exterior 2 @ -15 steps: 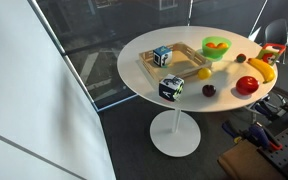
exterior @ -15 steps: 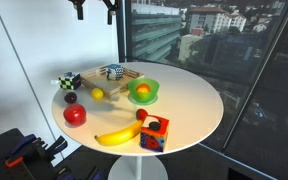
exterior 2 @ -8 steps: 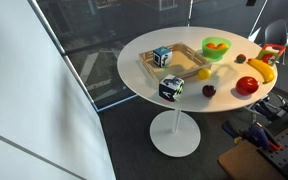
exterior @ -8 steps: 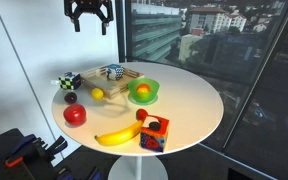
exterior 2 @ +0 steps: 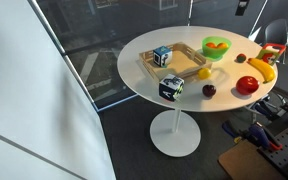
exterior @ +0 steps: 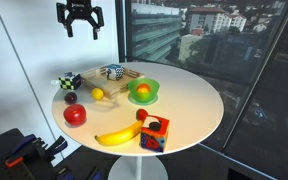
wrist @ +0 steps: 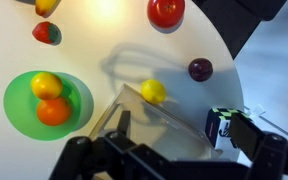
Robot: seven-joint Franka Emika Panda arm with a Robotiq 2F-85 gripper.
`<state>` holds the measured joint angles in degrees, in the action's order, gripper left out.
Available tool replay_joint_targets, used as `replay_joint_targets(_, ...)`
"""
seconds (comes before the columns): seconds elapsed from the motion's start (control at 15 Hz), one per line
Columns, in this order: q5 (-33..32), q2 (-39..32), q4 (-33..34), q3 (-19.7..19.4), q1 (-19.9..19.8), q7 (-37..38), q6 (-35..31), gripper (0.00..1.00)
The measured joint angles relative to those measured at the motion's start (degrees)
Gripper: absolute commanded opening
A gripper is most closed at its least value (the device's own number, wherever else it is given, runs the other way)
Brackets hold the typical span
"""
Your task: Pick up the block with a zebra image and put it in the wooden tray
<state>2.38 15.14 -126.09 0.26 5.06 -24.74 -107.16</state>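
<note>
A round white table (exterior: 189,100) with a smooth matt top carries all the items. The black robot gripper (exterior: 81,28) hangs high above the table's edge, its two fingers spread apart and holding nothing.

The small cube with a black-and-white zebra picture and yellow-green edges (exterior: 67,83) sits on the bare tabletop near the rim. It is outside the shallow rectangular light-wood tray (exterior: 126,74) and close to one of its short ends. In the wrist view this cube (wrist: 222,125) shows at the right, partly behind a dark finger.

The tray has a low raised rim and holds one item, a black, white and blue patterned cube (exterior 2: 162,56) near a corner. A glossy green round bowl (wrist: 14,105) holds an orange fruit (wrist: 53,111) touching a yellow fruit (wrist: 46,85).

A yellow lemon (exterior: 97,94), a dark plum (exterior: 71,97), a shiny red apple (exterior: 75,115), a curved yellow banana (exterior: 117,135), a strawberry (exterior: 141,115) and a larger red multicoloured block (exterior: 153,133) lie loose on the table.
</note>
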Motion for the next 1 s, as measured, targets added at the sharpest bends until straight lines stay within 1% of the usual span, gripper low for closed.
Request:
replay_joint_targets(0.73, 0.00, -0.16, -0.07, 0.21, 0.11, 0.12, -0.09, 1.00)
replay_joint_targets(1.0, 0.01, -2.16, -0.06, 1.17, 1.61, 0.08, -1.08, 1.00)
